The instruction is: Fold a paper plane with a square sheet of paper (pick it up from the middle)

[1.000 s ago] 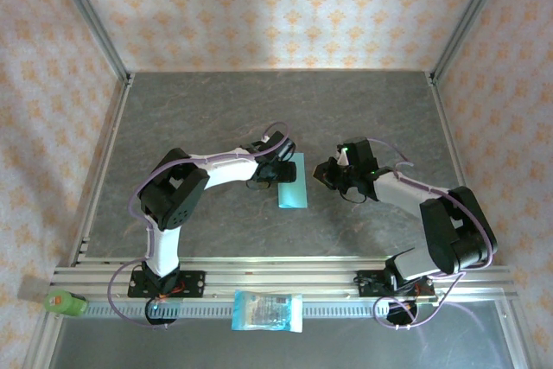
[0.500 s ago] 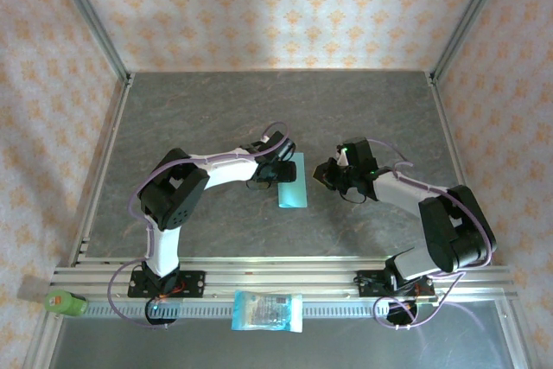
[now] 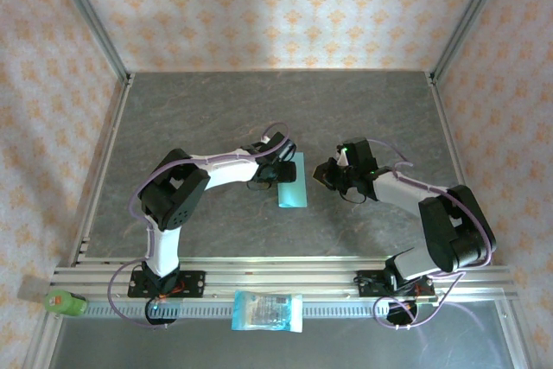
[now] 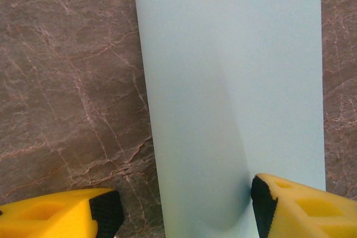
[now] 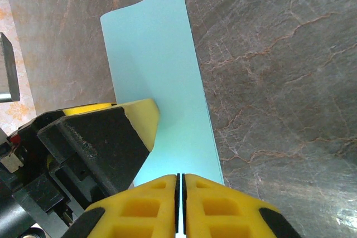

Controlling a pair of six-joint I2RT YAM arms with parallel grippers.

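Early yet: square sheet of paper [image 4: 234, 82] lay merely halved, flap bowed; left gripper [image 4: 184, 210] spread astride it, right gripper [image 5: 179, 185] closed at its edge; plane folds seemingly remained.

This is a robotics lab test cell, not a home. 2 white-and-black robot arms, the left arm [image 3: 223, 168] and the right arm [image 3: 406, 187], are bolted to a slotted aluminium rail [image 3: 294, 278] along the near edge of a grey stone-patterned worktop [image 3: 259, 110]. Bare aluminium posts [image 3: 86, 10] frame the left, far and right sides, holding flat panels [image 3: 285, 6] of orange patterned wallpaper. Purple cables [image 3: 134, 200] loop loose along the arms.
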